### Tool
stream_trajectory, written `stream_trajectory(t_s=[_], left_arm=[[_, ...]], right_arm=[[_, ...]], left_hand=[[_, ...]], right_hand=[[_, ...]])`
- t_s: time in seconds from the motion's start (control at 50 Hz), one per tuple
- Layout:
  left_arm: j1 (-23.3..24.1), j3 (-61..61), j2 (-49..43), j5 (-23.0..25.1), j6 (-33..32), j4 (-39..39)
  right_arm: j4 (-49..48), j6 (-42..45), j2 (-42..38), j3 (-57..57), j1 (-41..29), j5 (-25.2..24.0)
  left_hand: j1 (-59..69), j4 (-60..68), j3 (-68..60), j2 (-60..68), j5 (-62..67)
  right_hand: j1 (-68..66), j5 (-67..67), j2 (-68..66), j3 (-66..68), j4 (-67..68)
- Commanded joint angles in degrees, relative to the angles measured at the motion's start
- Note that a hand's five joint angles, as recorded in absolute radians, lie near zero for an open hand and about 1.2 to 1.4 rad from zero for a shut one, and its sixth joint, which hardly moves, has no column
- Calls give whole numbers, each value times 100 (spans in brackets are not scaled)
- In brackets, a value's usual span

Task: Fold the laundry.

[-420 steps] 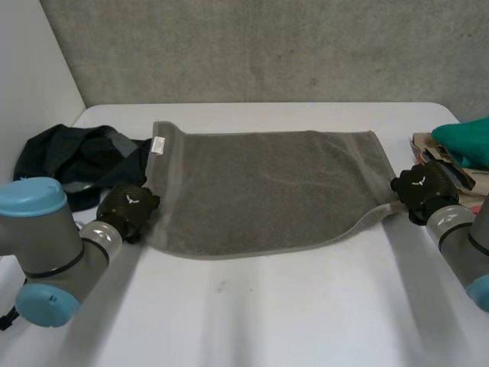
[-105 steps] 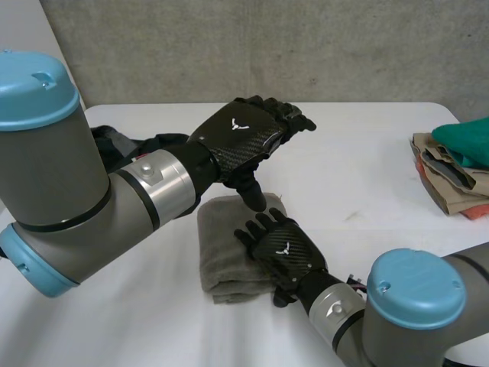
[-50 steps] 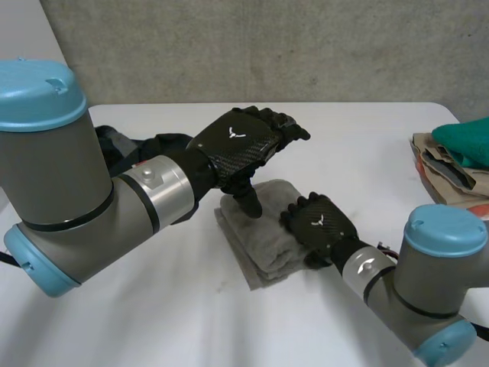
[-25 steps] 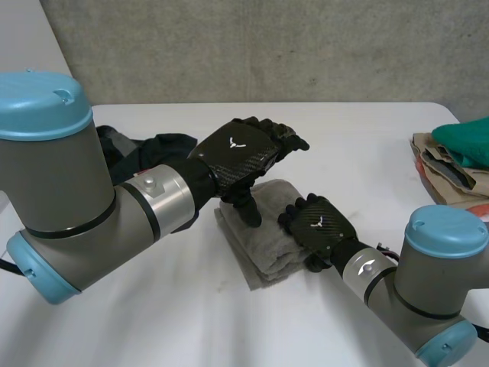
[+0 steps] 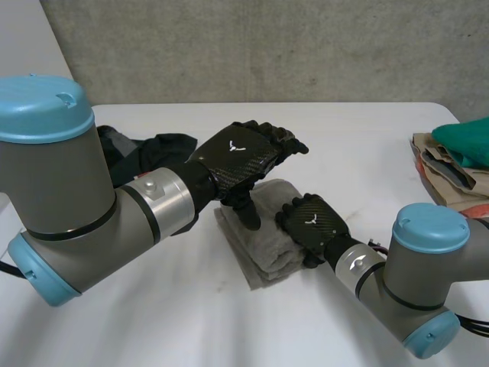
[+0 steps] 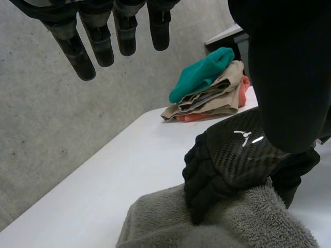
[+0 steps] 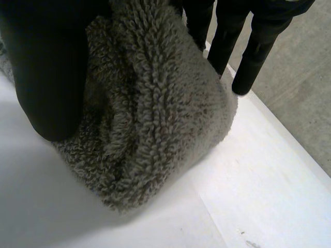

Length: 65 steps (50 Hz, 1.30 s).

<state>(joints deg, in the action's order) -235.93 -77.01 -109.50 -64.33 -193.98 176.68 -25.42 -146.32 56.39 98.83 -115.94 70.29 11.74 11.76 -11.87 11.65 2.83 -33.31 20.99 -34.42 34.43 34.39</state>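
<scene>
The right hand [image 5: 312, 222] is curled round one side of the folded grey towel [image 5: 263, 248], with its thumb on one side and its fingers on the other. The left hand [image 5: 241, 153] hangs over the towel with straight fingers and holds nothing. Its thumb points down at the towel. The towel lies on the white table [image 5: 359, 138], and its long side runs from the robot toward the wall. A pile of folded clothes [image 5: 458, 164] sits well away from the towel.

No words, numbers or brand names can be read. A small white V-shaped emblem [image 5: 234, 146] is borne on the back of the black carbon-weave left hand [image 5: 248, 162], and the same mark is seen on the black right hand [image 5: 317, 233].
</scene>
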Motion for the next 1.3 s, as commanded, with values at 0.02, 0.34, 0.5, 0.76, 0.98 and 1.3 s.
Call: stream_trajectory(t_s=[0.02,0.34,0.5,0.76,0.98,1.3], left_arm=[[3,2,8,9,0,7],[-23,-42,16,-9,0,7],[-23,-24,43,-9,9,7],[3,72,131,-44,26,314],[21,134,157,-35,70,350],[100,82,271,-44,79,341]], right_arm=[[-16,-11,-14,-100,-16,-7],[-51,-125,-155,-434,-113,11],[-42,-143,-23,-610,36,107],[-129,-483,223,-1812,1397,-130],[-814,-2795,487,-3439,3382,-708],[-2272,-3184,-1717,-3863,5028,-2547]], left_hand=[[150,149,-137,160,41],[150,149,-137,160,41],[134,132,-120,143,24],[66,65,-53,76,-43],[83,81,-70,92,-26],[83,81,-70,92,-26]], right_hand=[[-2150,2382,-2038,2037,2042],[-3864,4096,-3752,3752,3756],[-4669,4901,-4558,4557,4561],[-4669,4901,-4558,4557,4561],[-4669,4901,-4558,4557,4561],[-4490,4722,-4379,4378,4382]])
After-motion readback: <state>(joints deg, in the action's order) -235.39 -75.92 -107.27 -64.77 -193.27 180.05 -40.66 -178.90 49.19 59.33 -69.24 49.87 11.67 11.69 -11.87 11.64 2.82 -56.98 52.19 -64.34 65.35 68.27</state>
